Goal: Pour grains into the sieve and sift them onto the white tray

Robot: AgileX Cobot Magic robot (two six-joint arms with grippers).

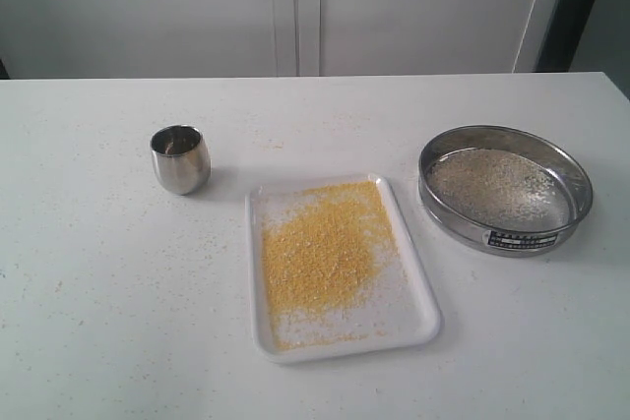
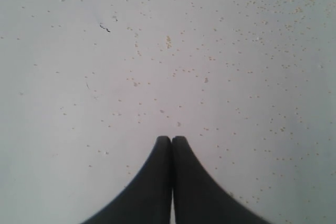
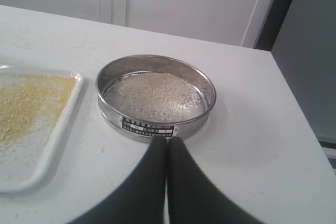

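The white tray (image 1: pixel 418 327) lies mid-table with yellow grains (image 1: pixel 320 253) spread over it. To its right stands the round steel sieve (image 1: pixel 581 184), label facing forward, with pale whitish bits (image 1: pixel 497 187) left on its mesh. Neither arm shows in the exterior view. In the right wrist view the sieve (image 3: pixel 110 74) sits just beyond my right gripper (image 3: pixel 168 140), whose black fingers are shut and hold nothing; the tray (image 3: pixel 58 129) lies beside it. My left gripper (image 2: pixel 171 138) is shut and empty over bare table dotted with stray grains (image 2: pixel 168 40).
A small steel cup (image 1: pixel 180 158) stands upright left of the tray. Loose grains speckle the white table (image 1: pixel 118 322). The table's back edge (image 3: pixel 294 108) runs close behind the sieve, with a white wall beyond.
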